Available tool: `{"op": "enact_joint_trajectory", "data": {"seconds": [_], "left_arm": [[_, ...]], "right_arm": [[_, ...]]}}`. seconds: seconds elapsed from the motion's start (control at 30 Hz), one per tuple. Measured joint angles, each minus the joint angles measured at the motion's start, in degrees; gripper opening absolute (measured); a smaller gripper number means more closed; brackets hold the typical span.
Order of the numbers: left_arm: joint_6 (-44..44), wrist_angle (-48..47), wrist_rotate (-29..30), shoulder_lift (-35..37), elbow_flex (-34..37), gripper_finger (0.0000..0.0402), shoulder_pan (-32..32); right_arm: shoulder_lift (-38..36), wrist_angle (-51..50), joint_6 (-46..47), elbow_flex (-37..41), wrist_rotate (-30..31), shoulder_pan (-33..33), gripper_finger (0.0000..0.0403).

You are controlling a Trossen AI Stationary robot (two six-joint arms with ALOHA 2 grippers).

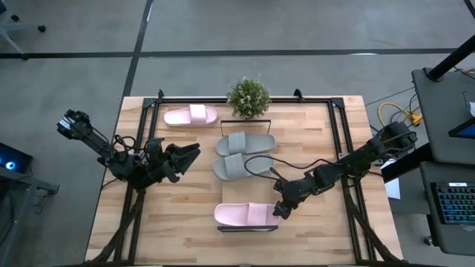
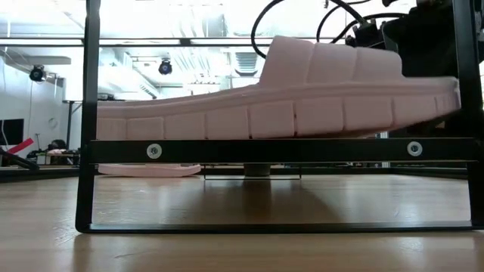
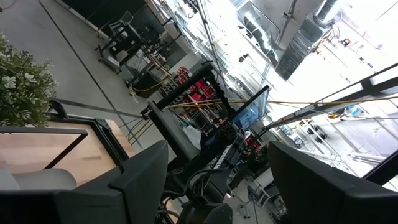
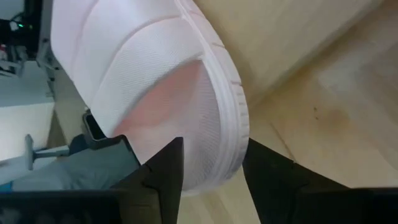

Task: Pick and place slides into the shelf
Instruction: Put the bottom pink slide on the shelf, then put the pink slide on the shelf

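We are seeing the right end effector (image 1: 280, 211) straddling the pink slide's (image 1: 249, 214) edge on the shelf (image 1: 247, 228), jaws parted. The left end effector (image 1: 189, 154) is hovering part open, empty.

Near pink slide (image 2: 287, 91) hides part of the background in the low view, right claw (image 2: 423, 38) cut off by frame top.

Tabletop (image 1: 312, 141) reads to me as light wood planks, matt, grain visible. Near pink slide (image 4: 186, 93): soft foam look, matt; strap finely textured like woven mesh, sole edge ribbed. Grey slides (image 1: 241, 153) I see the same matt foam. Shelf frame (image 2: 249, 149): black metal, satin, with shiny screw heads. Right gripper (image 4: 211, 180) fingers: dark matt plastic.
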State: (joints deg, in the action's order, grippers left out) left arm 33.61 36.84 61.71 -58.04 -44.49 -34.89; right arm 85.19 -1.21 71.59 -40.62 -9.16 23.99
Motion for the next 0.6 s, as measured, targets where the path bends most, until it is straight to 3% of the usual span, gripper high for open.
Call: {"op": "enact_joint_trajectory", "data": {"seconds": [0.6], "left_arm": [[0.6,-3.5,0.0,0.0,0.0,0.0261,0.0]], "right_arm": [[-0.3,-3.8,-2.7,-0.1,0.0,-0.4,0.0151]]}}
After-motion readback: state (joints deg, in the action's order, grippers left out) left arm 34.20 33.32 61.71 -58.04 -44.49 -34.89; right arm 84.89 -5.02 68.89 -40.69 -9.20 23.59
